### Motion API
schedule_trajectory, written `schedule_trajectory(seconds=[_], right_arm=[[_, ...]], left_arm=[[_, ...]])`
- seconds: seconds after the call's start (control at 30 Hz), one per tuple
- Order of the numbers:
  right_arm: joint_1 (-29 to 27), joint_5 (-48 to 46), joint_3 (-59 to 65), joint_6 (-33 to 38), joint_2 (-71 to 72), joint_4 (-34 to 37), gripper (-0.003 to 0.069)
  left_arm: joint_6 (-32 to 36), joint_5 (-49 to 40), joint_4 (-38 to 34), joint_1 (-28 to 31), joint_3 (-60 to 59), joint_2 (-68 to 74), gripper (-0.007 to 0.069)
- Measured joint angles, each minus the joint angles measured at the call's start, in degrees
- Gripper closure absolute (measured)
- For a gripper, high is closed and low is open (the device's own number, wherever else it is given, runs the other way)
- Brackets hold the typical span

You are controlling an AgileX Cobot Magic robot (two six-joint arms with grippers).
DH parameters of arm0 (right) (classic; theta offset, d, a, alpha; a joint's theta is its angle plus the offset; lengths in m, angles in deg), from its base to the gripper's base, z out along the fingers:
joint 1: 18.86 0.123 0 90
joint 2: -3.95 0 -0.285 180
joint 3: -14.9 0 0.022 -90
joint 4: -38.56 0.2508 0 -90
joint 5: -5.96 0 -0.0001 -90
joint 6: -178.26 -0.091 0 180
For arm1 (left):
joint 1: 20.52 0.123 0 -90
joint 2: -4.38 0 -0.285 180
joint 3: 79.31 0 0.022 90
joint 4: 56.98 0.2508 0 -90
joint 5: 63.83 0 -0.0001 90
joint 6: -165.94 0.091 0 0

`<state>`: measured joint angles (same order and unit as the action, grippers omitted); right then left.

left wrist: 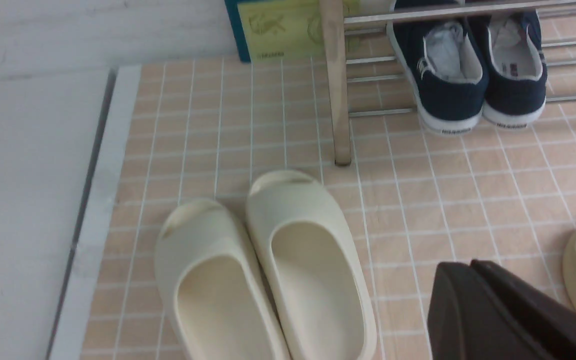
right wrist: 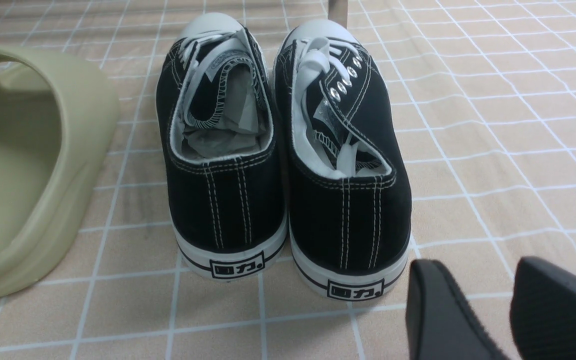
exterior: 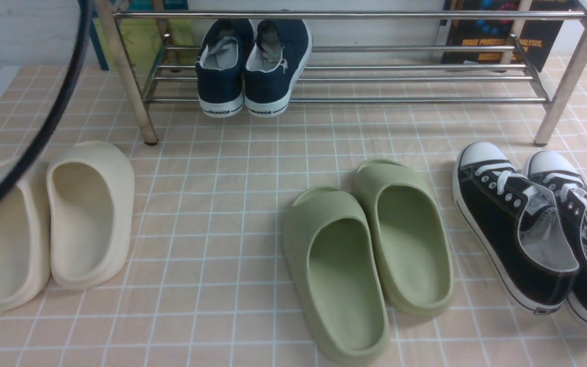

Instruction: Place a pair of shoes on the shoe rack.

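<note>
The pair of navy-blue slip-on shoes, one (exterior: pixel 220 76) beside the other (exterior: pixel 275 71), stands on the lower bars of the chrome shoe rack (exterior: pixel 400 80), near its left end, heels with "WARRIOR" lettering toward me. They also show in the left wrist view (left wrist: pixel 448 85) behind the rack's leg (left wrist: pixel 337 90). My left gripper (left wrist: pixel 470 262) is shut and empty, high over the tiled mat beside the cream slides. My right gripper (right wrist: pixel 478 270) is open and empty, just behind the heels of the black sneakers. Neither gripper shows in the front view.
Cream slides (exterior: pixel 89 214) lie front left, green slides (exterior: pixel 370 255) front centre, black lace-up sneakers (exterior: pixel 517 229) front right. A black cable (exterior: pixel 54 117) crosses the left edge. Books (exterior: pixel 497 30) stand behind the rack. A white floor strip (left wrist: pixel 28 200) borders the mat on the left.
</note>
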<state>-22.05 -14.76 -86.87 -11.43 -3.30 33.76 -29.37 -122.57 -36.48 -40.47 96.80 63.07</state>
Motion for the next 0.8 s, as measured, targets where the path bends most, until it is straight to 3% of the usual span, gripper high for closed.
schedule_trajectory(seconds=[0.17,0.33,0.8], right_arm=[[0.0,0.0,0.0,0.0,0.0,0.0,0.0421],[0.0,0.0,0.0,0.0,0.0,0.0,0.0421],[0.0,0.0,0.0,0.0,0.0,0.0,0.0421]], left_arm=[[-4.5,1.0,0.0,0.0,-17.4,-18.6,0.0591],[-8.5,1.5,-0.1,0.0,-27.0,-31.6,0.0587],[-9.1,0.8,3.9,0.0,-33.5,-35.7,0.0582]])
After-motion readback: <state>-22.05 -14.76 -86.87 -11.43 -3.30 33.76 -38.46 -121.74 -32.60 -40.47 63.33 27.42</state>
